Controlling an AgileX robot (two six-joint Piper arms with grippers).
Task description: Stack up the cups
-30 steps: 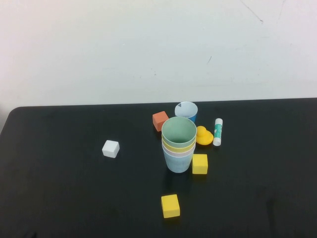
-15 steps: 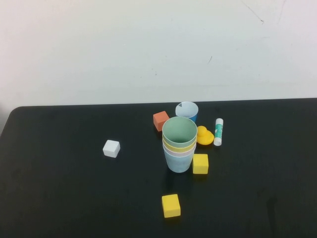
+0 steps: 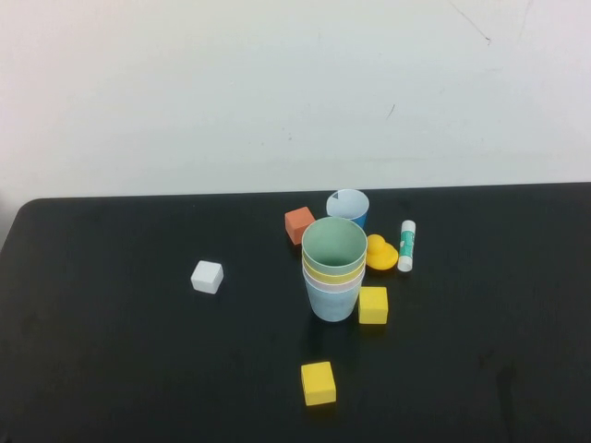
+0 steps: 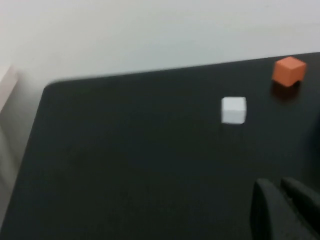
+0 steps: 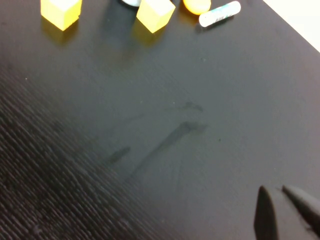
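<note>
The cups stand nested in one upright stack (image 3: 333,272) at the middle of the black table (image 3: 111,351): pale green (image 3: 333,245) innermost on top, then the yellow rim (image 3: 332,274), the pink rim (image 3: 332,285), and light blue (image 3: 332,305) outermost at the bottom. Neither arm shows in the high view. In the left wrist view my left gripper (image 4: 275,184) is shut and holds nothing, hovering over bare table near the white cube (image 4: 233,109). My right gripper (image 5: 274,190) is also shut and holds nothing, over bare table away from the stack.
A small dark blue cup (image 3: 348,207), orange cube (image 3: 299,224), yellow duck (image 3: 379,253) and glue stick (image 3: 406,245) sit behind the stack. One yellow cube (image 3: 373,305) touches the stack's right side; another (image 3: 318,383) lies in front. A white cube (image 3: 207,277) lies to the left.
</note>
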